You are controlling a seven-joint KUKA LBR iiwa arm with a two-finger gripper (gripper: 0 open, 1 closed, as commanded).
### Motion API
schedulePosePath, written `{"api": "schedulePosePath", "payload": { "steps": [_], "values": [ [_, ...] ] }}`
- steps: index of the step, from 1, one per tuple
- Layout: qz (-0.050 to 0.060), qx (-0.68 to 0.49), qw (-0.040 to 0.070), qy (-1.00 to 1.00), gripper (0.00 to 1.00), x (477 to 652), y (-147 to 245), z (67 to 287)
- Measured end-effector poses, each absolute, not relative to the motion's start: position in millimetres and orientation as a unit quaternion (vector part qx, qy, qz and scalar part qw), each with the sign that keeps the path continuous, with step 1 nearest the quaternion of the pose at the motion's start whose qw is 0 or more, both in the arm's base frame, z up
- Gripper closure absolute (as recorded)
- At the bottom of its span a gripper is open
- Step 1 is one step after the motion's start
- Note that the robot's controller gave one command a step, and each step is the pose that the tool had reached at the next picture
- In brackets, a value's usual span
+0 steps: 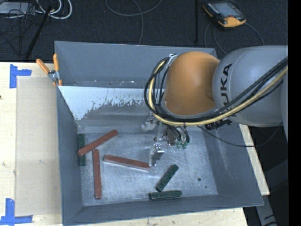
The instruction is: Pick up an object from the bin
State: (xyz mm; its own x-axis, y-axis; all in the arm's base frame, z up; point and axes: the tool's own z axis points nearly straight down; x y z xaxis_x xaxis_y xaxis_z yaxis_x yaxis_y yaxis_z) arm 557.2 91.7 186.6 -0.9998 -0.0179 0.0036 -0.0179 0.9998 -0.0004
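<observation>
A flat reddish-brown stick lies near the middle of the floor of the grey metal bin, slanting slightly down to the right. The jaws hang at its right end, close over it or touching it; I cannot tell whether they are wide or narrow. Just to the lower right lies a tilted dark green bar, and below that a second dark green bar by the bottom wall. Two more reddish-brown sticks lie at the left.

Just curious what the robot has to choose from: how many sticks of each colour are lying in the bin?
Reddish-brown sticks: 3
Dark green sticks: 3
Total: 6
</observation>
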Motion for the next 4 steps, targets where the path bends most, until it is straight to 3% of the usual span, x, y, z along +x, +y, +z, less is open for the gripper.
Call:
{"api": "schedulePosePath", "payload": {
  "steps": [1, 2, 3, 4],
  "values": [
    [0.000, 0.050, -0.010, -0.999, 1.00, 533.9, 116.9, 79.4],
    [-0.001, 0.051, -0.004, -0.999, 0.00, 529.3, 118.5, 76.4],
    [-0.002, 0.050, -0.009, -0.999, 1.00, 531.4, 118.6, 75.7],
    [-0.002, 0.049, -0.009, -0.999, 1.00, 531.4, 118.6, 75.7]
  ]
}}
